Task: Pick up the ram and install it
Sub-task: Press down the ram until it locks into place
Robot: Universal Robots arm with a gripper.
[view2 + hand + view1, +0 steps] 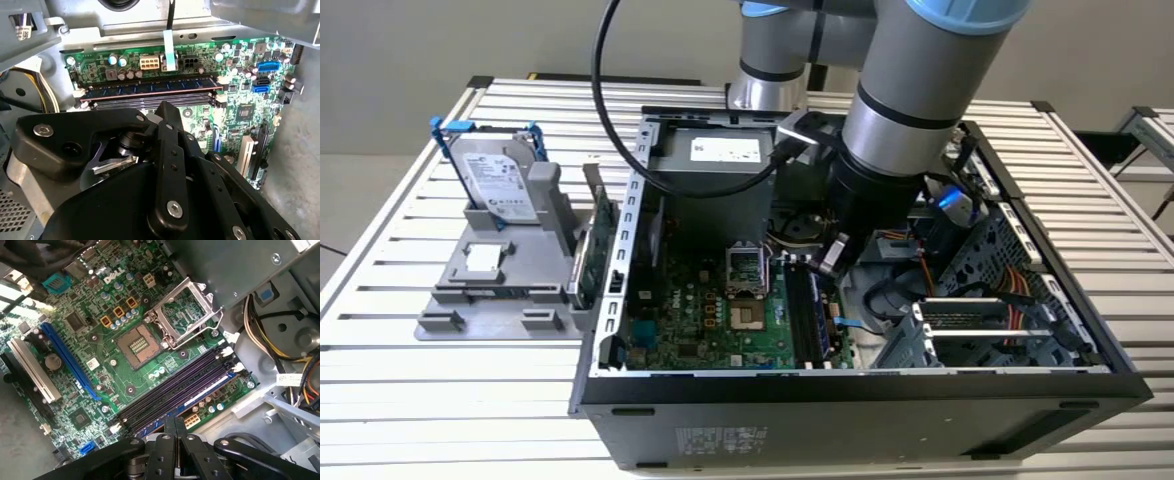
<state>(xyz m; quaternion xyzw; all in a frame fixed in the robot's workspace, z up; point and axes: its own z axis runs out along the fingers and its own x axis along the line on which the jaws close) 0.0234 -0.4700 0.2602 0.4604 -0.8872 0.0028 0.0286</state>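
1. The hand (834,264) hangs low inside the open computer case (854,412), right over the memory slots. In the first wrist view its tip (175,423) sits at the near end of those slots. Whether it is clamped on the stick or free of it, I cannot tell.
2. The ram (150,88) is not in the air. In the second wrist view it stands on edge in the slot row, dark chips in a line, with the white latches at its two ends. In the first wrist view it looks to be the bluish strip (200,399) in the slot nearest the hand.
3. Beside it lie the other slots (172,387), dark and apparently bare.
4. Further out on the board (90,372) are the open processor socket (137,345) and its raised metal frame (185,310).
5. Outside the case, on the slatted desk (454,400), a grey stand (494,290) holds a hard drive (500,180), well apart from the hand.
6. Judgement: the pick-up is done and the work is in the install step, with the stick placed in its slot.
7. Judgement: whether it is fully seated is unclear, so seating calls for a straight, even press until both latches close.
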